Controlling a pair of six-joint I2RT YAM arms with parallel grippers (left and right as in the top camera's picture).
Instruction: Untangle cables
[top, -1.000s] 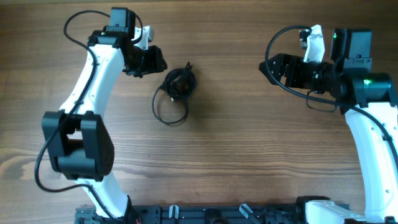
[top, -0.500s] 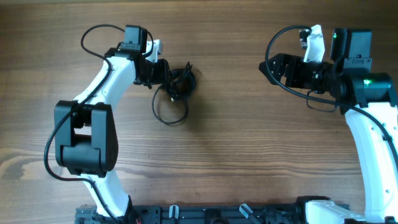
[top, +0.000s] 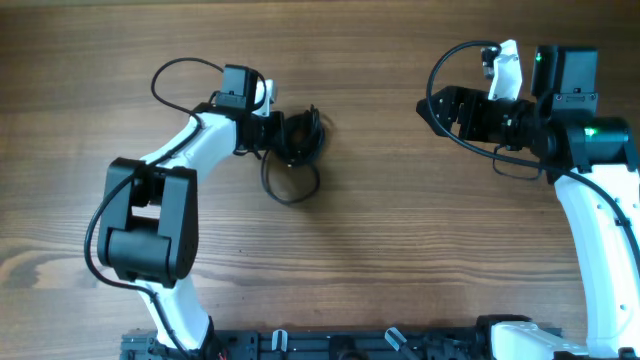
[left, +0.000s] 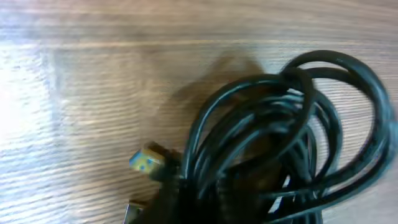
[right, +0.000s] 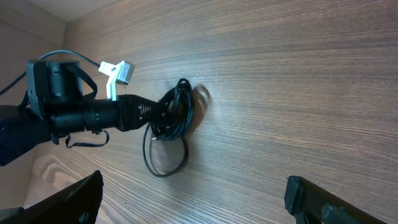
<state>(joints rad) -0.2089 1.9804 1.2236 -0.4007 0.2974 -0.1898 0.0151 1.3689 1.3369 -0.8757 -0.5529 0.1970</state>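
Observation:
The cables (top: 300, 135) lie as a black knotted bundle at the upper middle of the table, with one loose loop (top: 292, 182) hanging below it. My left gripper (top: 278, 133) reaches in from the left, its narrow fingers closed into the bundle's left side. In the left wrist view the cables (left: 280, 137) fill the lower right and hide the jaws; a plug (left: 146, 162) with a gold tip sticks out to the left. My right gripper (top: 425, 108) hovers open far to the right, its fingers (right: 81, 196) wide apart and holding nothing.
Bare wooden tabletop (top: 400, 250) surrounds the bundle. The left arm's own thick wire (top: 185, 68) arcs above its wrist. The arm bases sit at the front edge (top: 330, 345).
My left arm has swung right into the bundle and its jaws have narrowed. The bundle and its loop have shifted slightly right. The right arm has not moved.

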